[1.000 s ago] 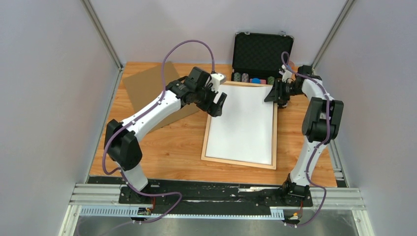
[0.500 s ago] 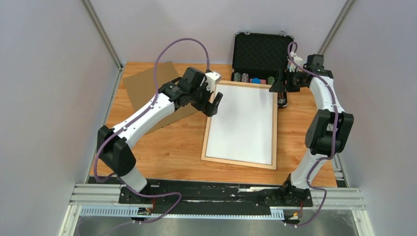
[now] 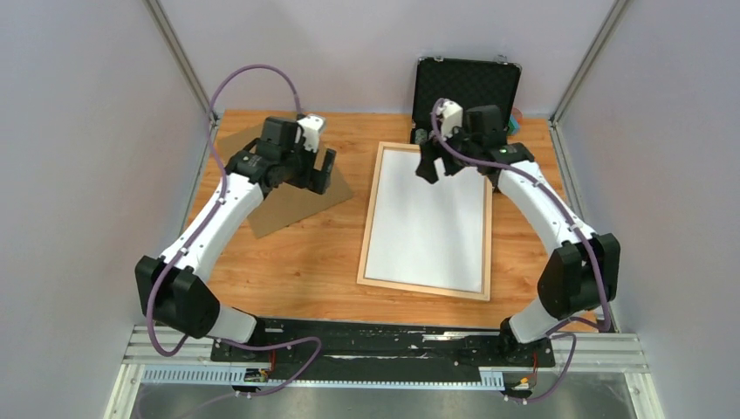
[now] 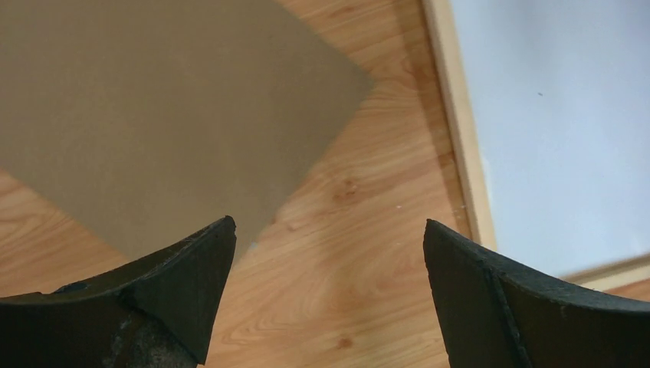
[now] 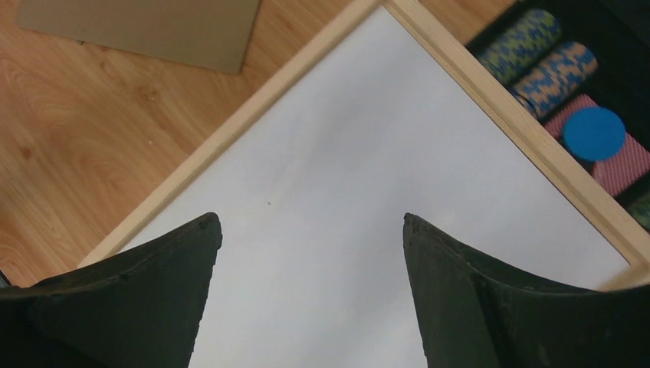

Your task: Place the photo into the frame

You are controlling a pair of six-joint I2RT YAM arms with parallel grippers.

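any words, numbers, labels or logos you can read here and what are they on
None can be read in any view.
Plain white back of the photo in the thin light-wood frame: blank.
Flat brown backing board: blank.
Open black chip case and its striped round chips: patterns only, no legible numbers.

The frame point(image 3: 424, 289) lies on the desk point(image 3: 297, 262), right of centre in the top view, its long sides running from bottom to top. The photo point(image 3: 428, 218) lies inside it. The board point(image 3: 292, 205) lies flat on the desk at upper left, apart from the frame's left side with a strip of desk between. The case point(image 3: 467, 83) sits behind the frame's far end, with chips point(image 5: 536, 57) in it just beyond the frame's corner. The left gripper point(image 3: 316, 177) hangs over the board's right part. The right gripper point(image 3: 436, 166) hangs over the photo's far end.
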